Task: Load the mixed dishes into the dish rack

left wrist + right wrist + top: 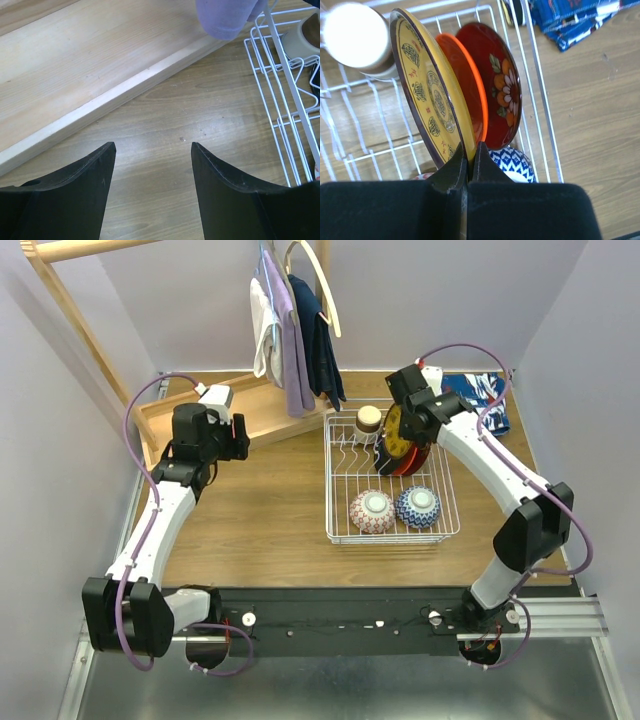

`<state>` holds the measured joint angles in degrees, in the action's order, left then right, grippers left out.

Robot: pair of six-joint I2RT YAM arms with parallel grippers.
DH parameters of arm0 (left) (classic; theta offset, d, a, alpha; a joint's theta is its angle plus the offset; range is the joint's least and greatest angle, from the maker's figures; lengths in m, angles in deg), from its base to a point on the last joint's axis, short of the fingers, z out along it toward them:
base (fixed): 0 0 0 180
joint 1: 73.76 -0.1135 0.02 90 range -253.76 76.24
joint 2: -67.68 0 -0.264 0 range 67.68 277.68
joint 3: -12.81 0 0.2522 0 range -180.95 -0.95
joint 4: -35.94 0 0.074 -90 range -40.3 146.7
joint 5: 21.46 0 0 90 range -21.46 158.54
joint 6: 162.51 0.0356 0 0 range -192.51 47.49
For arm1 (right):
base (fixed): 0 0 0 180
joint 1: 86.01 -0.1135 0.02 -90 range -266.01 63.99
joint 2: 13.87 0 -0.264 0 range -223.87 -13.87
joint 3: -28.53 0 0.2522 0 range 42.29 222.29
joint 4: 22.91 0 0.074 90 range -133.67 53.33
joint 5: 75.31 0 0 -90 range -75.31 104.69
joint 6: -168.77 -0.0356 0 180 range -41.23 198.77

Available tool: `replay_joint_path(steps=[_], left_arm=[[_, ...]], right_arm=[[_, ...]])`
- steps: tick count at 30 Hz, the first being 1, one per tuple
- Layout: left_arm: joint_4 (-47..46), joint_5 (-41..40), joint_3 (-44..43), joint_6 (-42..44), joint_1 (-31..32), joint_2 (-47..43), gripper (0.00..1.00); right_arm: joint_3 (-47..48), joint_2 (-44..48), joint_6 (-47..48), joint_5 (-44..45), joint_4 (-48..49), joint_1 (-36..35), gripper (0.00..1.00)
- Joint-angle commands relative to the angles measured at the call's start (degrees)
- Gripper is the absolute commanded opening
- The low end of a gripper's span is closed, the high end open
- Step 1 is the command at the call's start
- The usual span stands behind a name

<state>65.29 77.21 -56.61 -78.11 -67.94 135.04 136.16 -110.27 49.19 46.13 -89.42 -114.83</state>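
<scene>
The white wire dish rack (340, 502) stands right of centre. My right gripper (398, 432) is shut on the rim of the yellow-patterned plate (431, 93), holding it upright in the rack (538, 105) beside the orange plate (469, 95) and the red floral plate (502, 82). A grey-beige cup (369, 420) sits at the rack's back; it also shows in the right wrist view (356, 40). A pink bowl (372, 511) and a blue bowl (417, 507) sit at the rack's front. My left gripper (152, 150) is open and empty over bare table, left of the rack (280, 115).
A wooden frame (255, 420) with a tray base stands at the back left, with clothes (295, 330) hanging from it. A blue-red patterned cloth (485, 400) lies at the back right, behind the rack.
</scene>
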Motion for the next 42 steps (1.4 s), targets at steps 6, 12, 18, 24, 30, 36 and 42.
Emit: replay_joint_path(steps=[6, 12, 18, 24, 30, 36, 42], left_arm=[[-0.04, 0.03, 1.6, -0.19, -1.08, -3.1, 0.7], [0.49, 0.47, 3.54, -0.81, -2.31, -5.3, 0.71], [-0.21, -0.4, 4.16, -3.09, -2.66, -4.6, 0.83], [-1.88, 2.58, 2.05, -5.38, -2.57, -0.92, 0.99], [-3.73, 2.41, 1.69, -5.38, -1.26, 2.51, 0.99], [-4.87, 1.0, 3.1, -2.05, 1.46, 5.15, 0.99], [-5.4, -0.49, 2.75, 1.47, 3.58, 8.22, 0.99]], right_arm=[[-2.11, -6.25, -4.7, -2.16, -1.39, -0.19, 0.01], [-0.62, -6.35, -1.36, -9.99, -0.07, -0.19, 0.56], [-1.93, 0.5, 2.07, -7.63, 1.33, -0.19, 0.83], [-6.06, 7.62, 5.85, -7.17, 8.8, 3.76, 0.97], [-17.46, 15.17, 7.87, -10.35, 16.1, 12.81, 1.0], [-25.21, 22.12, 11.29, -6.31, 17.68, 17.04, 1.0], [-34.53, 31.0, 15.61, -0.6, 20.32, 17.65, 1.0]])
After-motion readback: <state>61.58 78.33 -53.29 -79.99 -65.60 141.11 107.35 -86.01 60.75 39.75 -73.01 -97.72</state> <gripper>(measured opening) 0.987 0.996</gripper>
